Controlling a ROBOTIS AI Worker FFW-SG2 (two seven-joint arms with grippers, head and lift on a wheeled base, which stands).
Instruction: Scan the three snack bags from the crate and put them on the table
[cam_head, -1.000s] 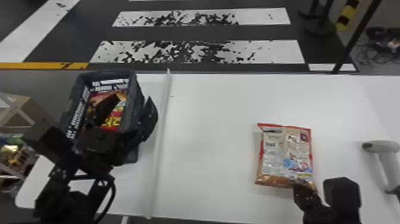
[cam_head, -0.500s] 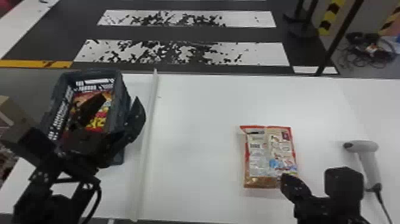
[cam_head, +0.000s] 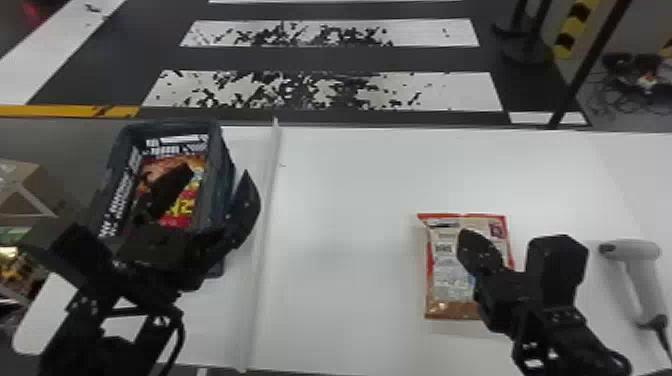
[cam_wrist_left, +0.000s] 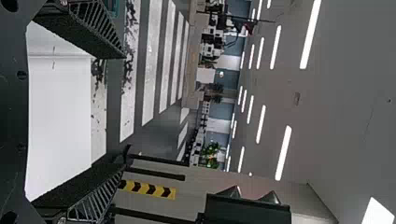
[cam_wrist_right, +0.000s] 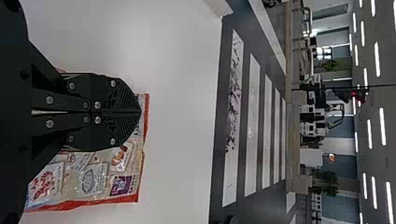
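My left gripper (cam_head: 214, 192) stands open over the crate (cam_head: 215, 150), one finger above its inside and the other beyond its right wall. In the left wrist view the same gripper (cam_wrist_left: 105, 109) has its two fingers wide apart. Red, orange and yellow snack packaging (cam_head: 182, 207) lies inside the crate, partly covered by the arm. A snack bag (cam_head: 447, 265) with red edges lies flat on the white table. Above that bag is my right gripper (cam_head: 470, 242). Seen from the right wrist, the right gripper (cam_wrist_right: 137, 112) is shut in front of the bag (cam_wrist_right: 88, 179), hiding part of it.
A light grey handheld scanner (cam_head: 635, 250) with a dark cable lies at the right, beside my right arm. A raised white strip (cam_head: 265, 215) runs along the table (cam_head: 345, 200) between crate and bag. Cardboard boxes (cam_head: 17, 192) stand off the table's left side.
My right gripper has moved forward from the bag's near edge to over the bag. The head view has shifted sideways; the left gripper keeps its place at the crate.
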